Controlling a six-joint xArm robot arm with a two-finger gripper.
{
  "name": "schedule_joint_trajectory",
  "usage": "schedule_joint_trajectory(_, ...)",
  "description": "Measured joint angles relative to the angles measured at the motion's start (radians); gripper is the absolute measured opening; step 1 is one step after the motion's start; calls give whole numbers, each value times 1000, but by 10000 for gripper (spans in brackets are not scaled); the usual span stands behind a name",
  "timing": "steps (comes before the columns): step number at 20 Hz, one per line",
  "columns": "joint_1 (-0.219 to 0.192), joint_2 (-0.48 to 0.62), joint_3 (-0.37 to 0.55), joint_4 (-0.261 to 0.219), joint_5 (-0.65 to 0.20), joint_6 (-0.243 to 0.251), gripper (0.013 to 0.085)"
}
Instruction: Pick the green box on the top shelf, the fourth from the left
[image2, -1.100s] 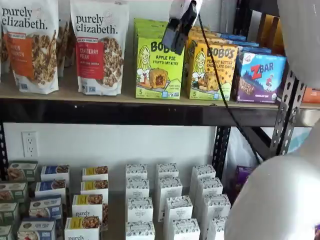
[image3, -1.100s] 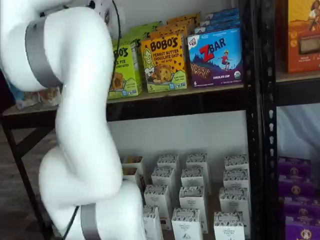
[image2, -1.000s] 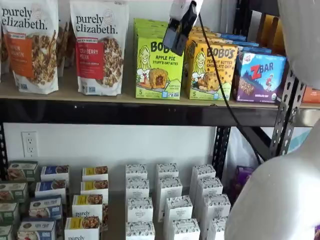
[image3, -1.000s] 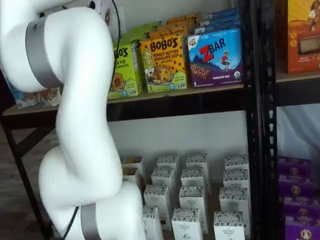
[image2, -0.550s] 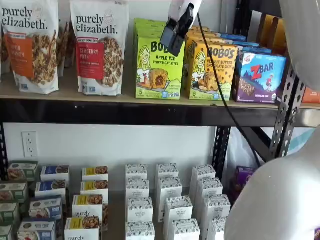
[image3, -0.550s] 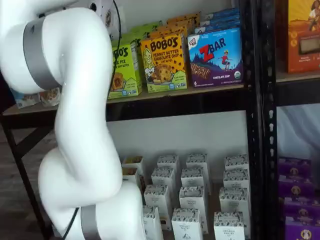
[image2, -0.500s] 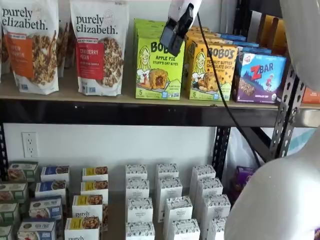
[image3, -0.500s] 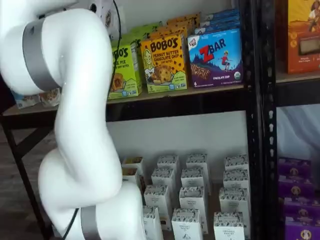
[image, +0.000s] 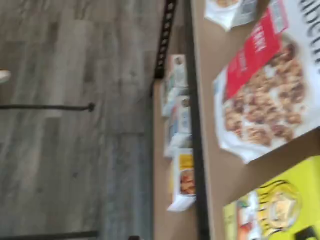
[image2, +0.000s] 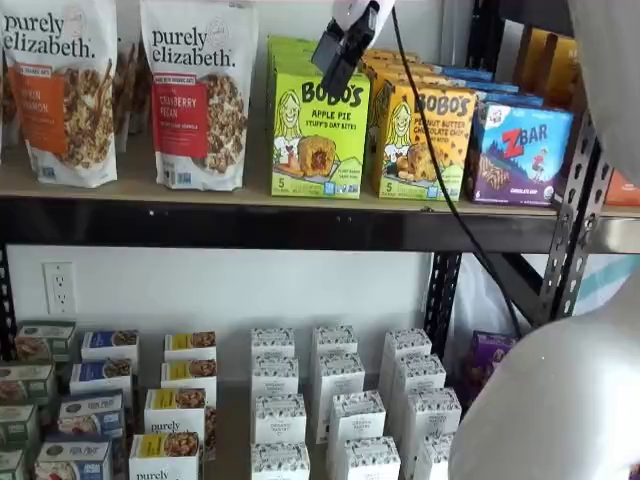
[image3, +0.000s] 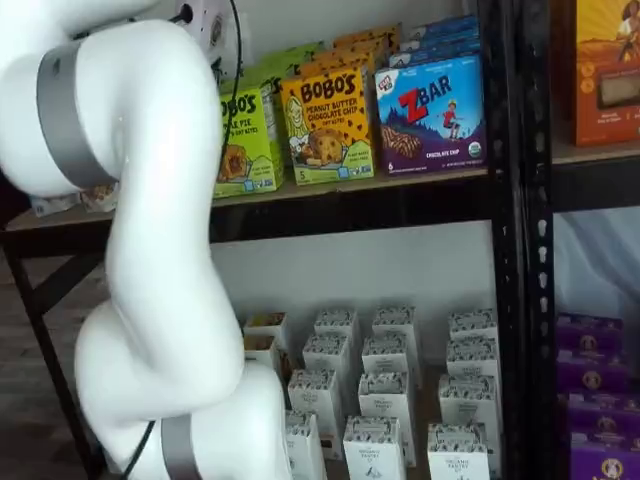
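Observation:
The green box (image2: 318, 135), lime green with "BOBO'S APPLE PIE" lettering, stands upright on the top shelf (image2: 250, 222). In a shelf view it is partly hidden by my arm (image3: 245, 140). The wrist view shows its corner (image: 277, 207) and the tan board (image: 220, 170). My gripper (image2: 338, 55) hangs in front of the box's upper right corner, its black fingers seen side-on, so no gap shows. It holds nothing.
A yellow-orange Bobo's box (image2: 422, 140) and a blue ZBar box (image2: 518, 152) stand right of the green box. Purely Elizabeth granola bags (image2: 197, 95) stand to its left. Small white cartons (image2: 340, 400) fill the lower shelf. My white arm (image3: 150, 250) blocks much of a shelf view.
My gripper has moved up and a little left, from in front of the green box's upper right face to its top right corner. The boxes have not moved.

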Motion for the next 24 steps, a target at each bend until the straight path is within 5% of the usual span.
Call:
schedule_joint_trajectory(7, 2, 2, 15, -33, -116, -4, 850)
schedule_joint_trajectory(24, -42, 138, -118, -113, -82, -55, 850)
